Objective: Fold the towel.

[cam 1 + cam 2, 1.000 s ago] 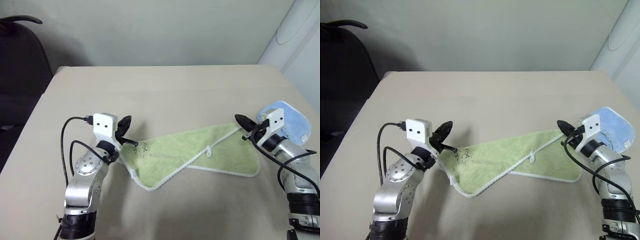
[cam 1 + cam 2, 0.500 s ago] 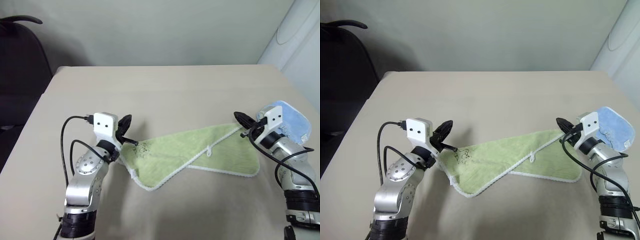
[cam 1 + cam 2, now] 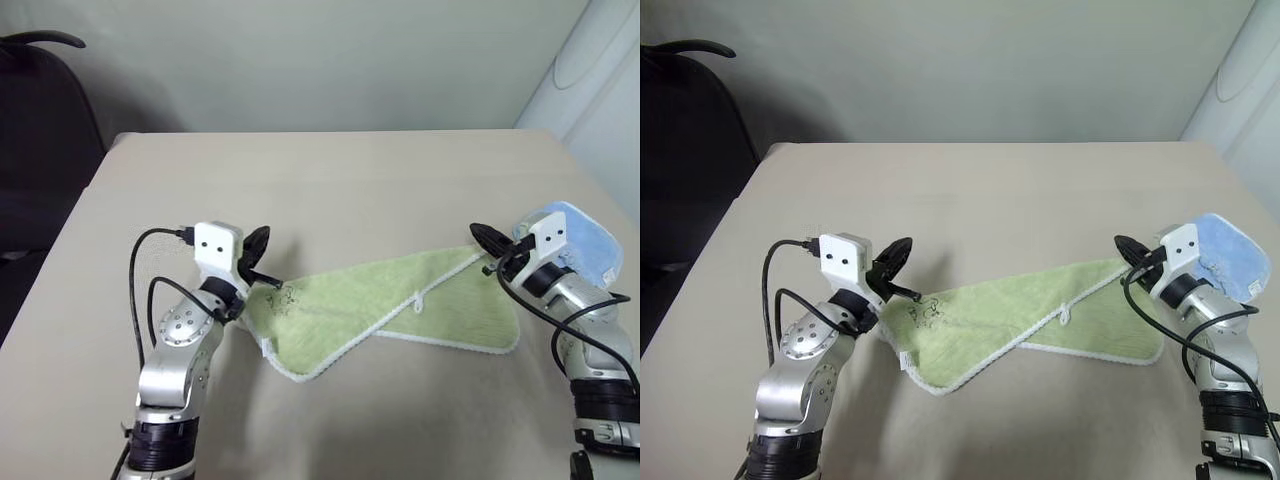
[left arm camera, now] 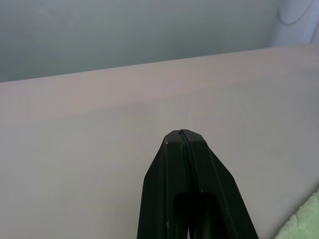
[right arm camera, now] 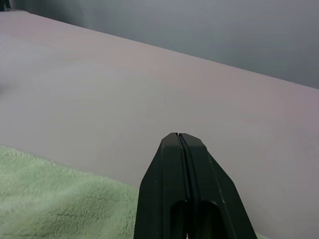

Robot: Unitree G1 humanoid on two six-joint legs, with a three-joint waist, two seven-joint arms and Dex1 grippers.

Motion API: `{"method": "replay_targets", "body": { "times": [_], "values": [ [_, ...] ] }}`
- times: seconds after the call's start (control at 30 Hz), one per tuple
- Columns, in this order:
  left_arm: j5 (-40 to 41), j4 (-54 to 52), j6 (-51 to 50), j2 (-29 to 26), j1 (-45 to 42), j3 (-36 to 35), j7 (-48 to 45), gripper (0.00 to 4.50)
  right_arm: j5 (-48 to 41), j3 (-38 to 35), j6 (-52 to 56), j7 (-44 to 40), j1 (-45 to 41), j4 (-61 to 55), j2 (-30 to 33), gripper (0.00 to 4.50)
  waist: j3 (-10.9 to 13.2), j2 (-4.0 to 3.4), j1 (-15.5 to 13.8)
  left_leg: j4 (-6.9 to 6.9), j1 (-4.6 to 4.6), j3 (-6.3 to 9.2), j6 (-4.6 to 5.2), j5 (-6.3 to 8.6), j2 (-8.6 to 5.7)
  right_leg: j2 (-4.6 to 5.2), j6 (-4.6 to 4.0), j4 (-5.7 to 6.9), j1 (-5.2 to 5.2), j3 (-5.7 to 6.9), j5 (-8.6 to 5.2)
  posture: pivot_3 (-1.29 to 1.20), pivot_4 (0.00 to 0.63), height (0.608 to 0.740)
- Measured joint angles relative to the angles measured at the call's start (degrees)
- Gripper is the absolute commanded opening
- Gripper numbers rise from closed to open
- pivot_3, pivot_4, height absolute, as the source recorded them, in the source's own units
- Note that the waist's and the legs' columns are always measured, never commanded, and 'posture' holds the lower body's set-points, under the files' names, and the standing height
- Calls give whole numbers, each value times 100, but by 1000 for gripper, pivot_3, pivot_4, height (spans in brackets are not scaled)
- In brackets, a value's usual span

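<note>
The light green towel [image 3: 370,305] lies on the tan table [image 3: 330,180], folded over on itself into a long slanted shape with white edging. Its white loop tag [image 3: 418,300] sits near the middle and a dark embroidered mark [image 3: 285,298] near its left corner. My left gripper [image 3: 258,238] hangs just above that left corner, shut [image 4: 182,133], with no cloth showing between the tips. My right gripper [image 3: 478,234] hovers over the towel's far right corner, also shut [image 5: 178,135]; green cloth [image 5: 45,199] lies below it.
A folded light blue towel [image 3: 585,240] lies by the table's right edge, behind my right wrist. A dark chair [image 3: 40,140] stands off the left side. A white panel stands at the back right.
</note>
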State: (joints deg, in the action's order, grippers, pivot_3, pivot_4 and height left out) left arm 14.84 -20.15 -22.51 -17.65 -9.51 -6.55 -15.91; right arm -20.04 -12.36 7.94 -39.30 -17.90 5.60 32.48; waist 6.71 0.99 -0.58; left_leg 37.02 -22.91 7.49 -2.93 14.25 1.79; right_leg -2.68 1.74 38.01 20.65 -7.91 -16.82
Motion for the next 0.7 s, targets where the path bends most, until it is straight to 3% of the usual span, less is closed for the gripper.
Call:
{"method": "replay_targets", "body": {
  "times": [0.17, 0.4, 0.5, 0.7],
  "values": [
    [-35, -15, 3, 35, 204, 75, -32, 0, 89, 3, -44, -12, -34, 69, 14, 39, 0, 0, -10, 0, 0, 1, 1, 0, 0, 0, 0, 0, -1, 1, 0, 0, 150, 740],
    [-43, 259, 75, -10, -426, 140, -187, 0, 189, -9, -153, -74, 35, 119, 289, 39, 0, 0, -20, 1, 0, -2, -1, -1, -1, 1, 0, 0, -2, -1, 0, 0, 150, 740],
    [-77, 478, 156, 86, -460, 304, -268, 0, 293, -19, -340, -203, -22, 456, 601, 556, 0, 0, -22, 2, 0, -1, -1, 0, -1, 1, 0, 1, -3, -1, 0, 0, 150, 740],
    [-106, 538, 225, 108, -450, 393, -321, 0, 573, -8, -735, -527, -454, 1429, 1119, 2578, 0, 0, -18, -1, 0, -4, 0, 0, -1, 1, 0, 1, -2, -2, 0, 0, 150, 740]
  ]
}}
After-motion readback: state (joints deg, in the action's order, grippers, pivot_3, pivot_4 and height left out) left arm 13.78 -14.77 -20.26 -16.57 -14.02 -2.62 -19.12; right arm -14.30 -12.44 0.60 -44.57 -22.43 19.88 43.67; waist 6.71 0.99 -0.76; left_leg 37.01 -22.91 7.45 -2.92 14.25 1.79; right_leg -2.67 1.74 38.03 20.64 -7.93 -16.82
